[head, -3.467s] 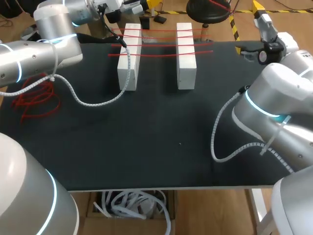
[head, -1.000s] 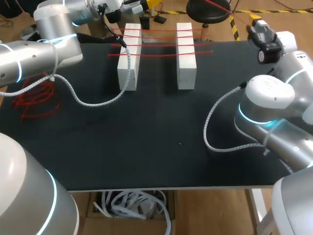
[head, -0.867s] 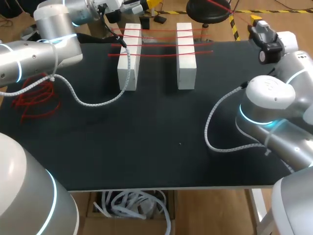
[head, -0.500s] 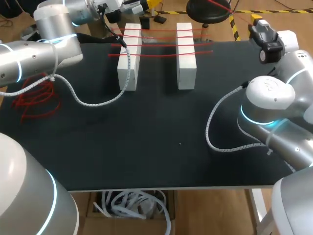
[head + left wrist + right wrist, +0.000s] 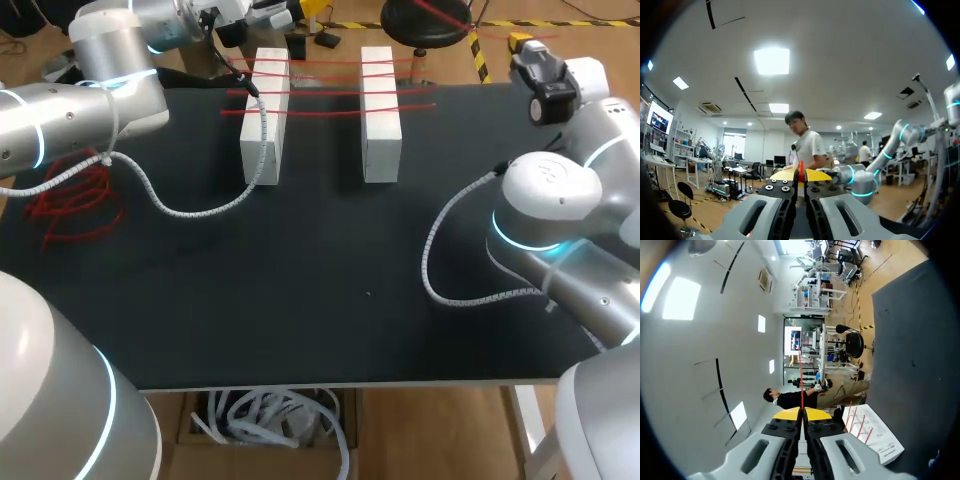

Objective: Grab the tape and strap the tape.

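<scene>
Red loose tape [image 5: 72, 200]: a tangled heap on the black table [image 5: 300, 260], near its left edge.
Left arm [image 5: 70, 110]: comes in from the left and reaches to the far edge. Its white spiral cable [image 5: 200, 210] droops onto the table and runs up over the left block.
Left gripper [image 5: 298, 9]: just past the far end of the left block. In its wrist view [image 5: 800, 177] the fingers are pressed together, with a short red tape end [image 5: 800, 169] pinched between the yellow tips.
White blocks: left block [image 5: 264, 115] and right block [image 5: 379, 110] lie side by side, apart, at the far middle of the table.
Strapped tape [image 5: 325, 90]: four red strands laid across both blocks, roughly parallel, with ends jutting past each block.
Right gripper [image 5: 522, 42]: raised beyond the far right corner. In its wrist view [image 5: 802, 415] the fingers are closed on a long red strand [image 5: 801, 375] that runs straight out ahead of the tips.
Strand's far end: probably past the table's far edge; too thin to trace.
</scene>
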Robot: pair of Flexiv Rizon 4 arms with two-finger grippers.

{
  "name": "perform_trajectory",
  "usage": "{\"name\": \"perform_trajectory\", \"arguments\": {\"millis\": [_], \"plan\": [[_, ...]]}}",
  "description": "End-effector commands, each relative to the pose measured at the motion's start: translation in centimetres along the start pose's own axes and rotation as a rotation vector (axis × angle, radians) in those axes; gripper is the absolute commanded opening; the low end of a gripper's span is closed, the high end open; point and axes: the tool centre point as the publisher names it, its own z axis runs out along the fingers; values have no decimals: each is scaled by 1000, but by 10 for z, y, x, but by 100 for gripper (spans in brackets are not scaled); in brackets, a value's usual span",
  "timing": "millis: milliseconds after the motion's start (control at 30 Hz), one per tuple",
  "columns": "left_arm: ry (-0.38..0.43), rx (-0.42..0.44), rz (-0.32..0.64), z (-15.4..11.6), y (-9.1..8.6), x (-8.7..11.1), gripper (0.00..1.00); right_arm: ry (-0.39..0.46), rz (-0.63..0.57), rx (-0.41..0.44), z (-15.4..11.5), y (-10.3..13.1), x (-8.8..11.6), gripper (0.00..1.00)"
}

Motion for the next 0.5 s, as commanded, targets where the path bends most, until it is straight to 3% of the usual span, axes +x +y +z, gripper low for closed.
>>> {"name": "perform_trajectory", "arguments": {"millis": [33,500], "plan": [[1,2,1,0,1,-1,0,0,-6,4,2,1,0,0],[-14,-14,5,-3,0,-1,0,-2,-44,34,2,-4,4,0]]}}
